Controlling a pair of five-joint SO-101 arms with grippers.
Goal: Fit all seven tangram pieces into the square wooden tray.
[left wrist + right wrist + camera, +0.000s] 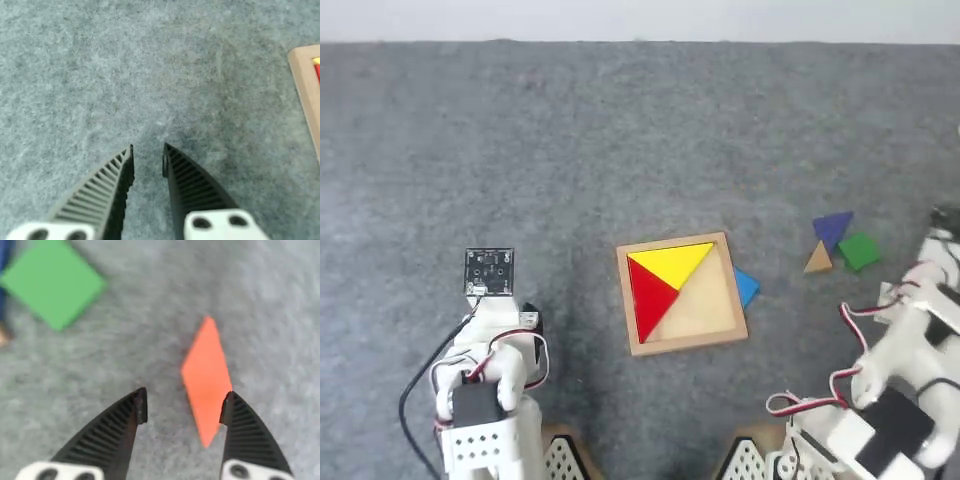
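High view: the square wooden tray (690,345) is seen mid-table with only the yellow triangle (675,263) and red triangle (648,297) seated, so five pieces are judged left. A blue piece (747,287) lies just beside its rim. The green square (859,251), dark-blue triangle (833,229) and tan triangle (818,259) are clustered well apart. The orange parallelogram (206,377) is flanked, ungripped, by the wide-open right gripper (184,397). The left gripper (148,150) is slightly parted and empty.

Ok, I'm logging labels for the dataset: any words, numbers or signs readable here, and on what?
No readable text anywhere.
Wooden tray, yellow triangle, red triangle, green square, orange parallelogram: plain, unmarked.
Black board on the left arm: tiny marks, too small to read.
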